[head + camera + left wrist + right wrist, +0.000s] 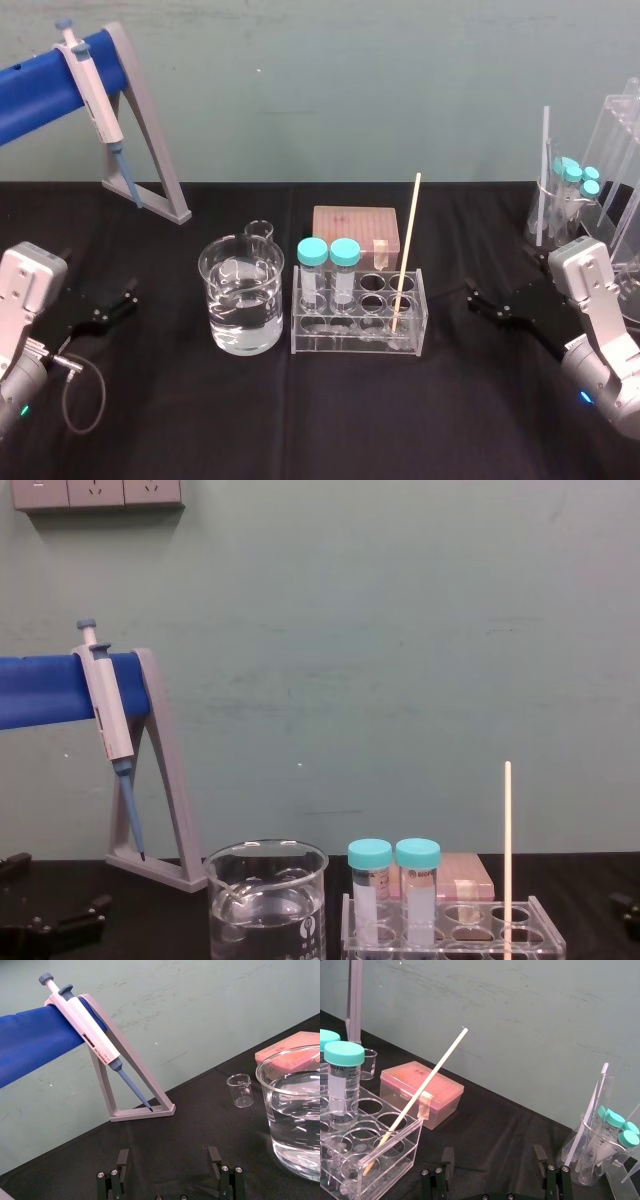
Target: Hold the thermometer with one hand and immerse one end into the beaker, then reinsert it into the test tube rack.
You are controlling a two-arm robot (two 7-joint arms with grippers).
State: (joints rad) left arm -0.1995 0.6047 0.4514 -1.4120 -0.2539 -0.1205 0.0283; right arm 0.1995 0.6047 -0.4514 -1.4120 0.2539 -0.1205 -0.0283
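left claw (127, 300) and right claw (474, 300) sit released; thermometer (405, 255) leans in test tube rack (340, 345) beside beaker (243, 300).

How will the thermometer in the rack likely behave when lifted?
The thermometer looks straight and very thin: probably stiff, light, possibly brittle. It leans loosely in its rack hole, so it should slide out easily but may pivot in a pinch.

1 thermometer (406, 250), 1 rack (352, 344), 1 large beaker (243, 300), 1 small beaker (259, 230), 1 pipette (95, 90).
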